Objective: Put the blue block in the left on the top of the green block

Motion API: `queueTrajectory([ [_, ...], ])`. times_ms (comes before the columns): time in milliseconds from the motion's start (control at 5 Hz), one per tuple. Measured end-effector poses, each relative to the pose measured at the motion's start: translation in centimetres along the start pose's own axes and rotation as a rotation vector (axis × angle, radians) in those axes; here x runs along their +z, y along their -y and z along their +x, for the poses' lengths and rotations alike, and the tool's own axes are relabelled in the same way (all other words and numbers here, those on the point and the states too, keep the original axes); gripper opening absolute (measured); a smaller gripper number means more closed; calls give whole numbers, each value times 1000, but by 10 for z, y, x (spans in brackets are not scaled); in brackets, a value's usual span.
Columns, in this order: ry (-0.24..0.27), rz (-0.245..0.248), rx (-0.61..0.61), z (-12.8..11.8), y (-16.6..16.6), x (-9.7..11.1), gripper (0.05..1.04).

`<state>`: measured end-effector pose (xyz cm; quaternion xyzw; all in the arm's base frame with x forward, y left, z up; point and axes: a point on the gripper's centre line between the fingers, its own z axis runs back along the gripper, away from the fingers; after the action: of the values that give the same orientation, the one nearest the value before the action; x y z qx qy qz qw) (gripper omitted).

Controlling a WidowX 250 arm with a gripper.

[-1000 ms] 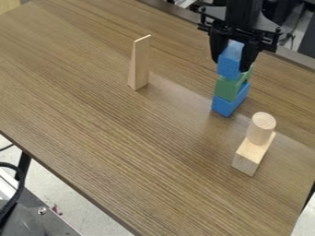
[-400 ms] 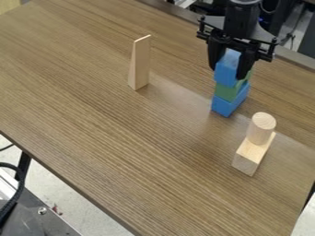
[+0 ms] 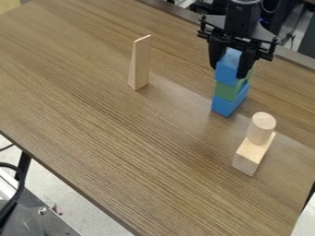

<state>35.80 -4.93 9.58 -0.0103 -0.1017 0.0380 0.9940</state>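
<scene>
Nearly done, judging by the alignment; has the upper blue block [image 3: 225, 75] gripped between both fingers of the black gripper [image 3: 229, 69], directly above the green block [image 3: 227, 91] and apparently resting on it — with the lower blue block [image 3: 224, 106] beneath; remains only to check for firm seating, let go and lift away straight — without nudging anything askew.

1. no text, label, brand, number or sign can be read.
</scene>
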Motion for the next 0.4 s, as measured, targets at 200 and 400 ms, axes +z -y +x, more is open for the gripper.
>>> queueTrajectory([
  [200,1,-3,2,0,0,0,562],
  [400,2,2,-10,0,2,0,562],
])
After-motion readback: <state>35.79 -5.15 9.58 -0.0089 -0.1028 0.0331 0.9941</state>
